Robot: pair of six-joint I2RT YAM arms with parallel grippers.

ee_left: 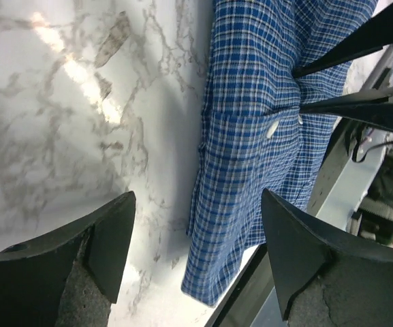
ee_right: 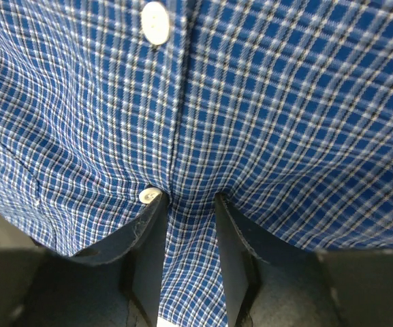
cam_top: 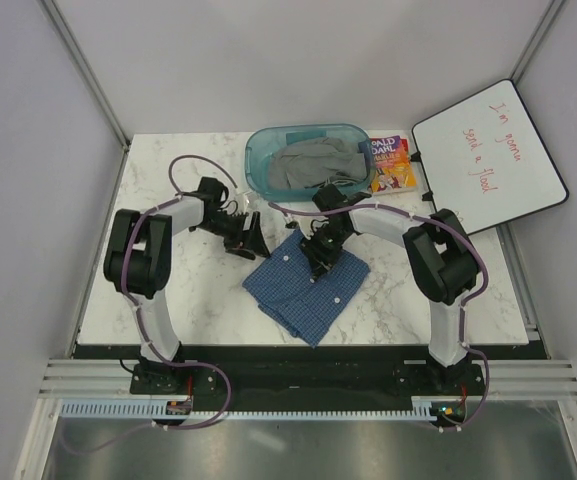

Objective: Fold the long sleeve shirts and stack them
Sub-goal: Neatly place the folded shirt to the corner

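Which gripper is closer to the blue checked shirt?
Right. The right gripper sits on the blue checked shirt, pinching its cloth; the left gripper hangs open beside the shirt's edge.

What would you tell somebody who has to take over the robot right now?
Left pincer: open, over the table beside the blue shirt.
Right pincer: down on the shirt, pinching a fold near a button.
Shirt: folded small, mid-table. Grey cloth sits in the bin behind.
Done: the blue shirt looks mostly folded.
To do: finish it, then likely fold the grey cloth and stack.
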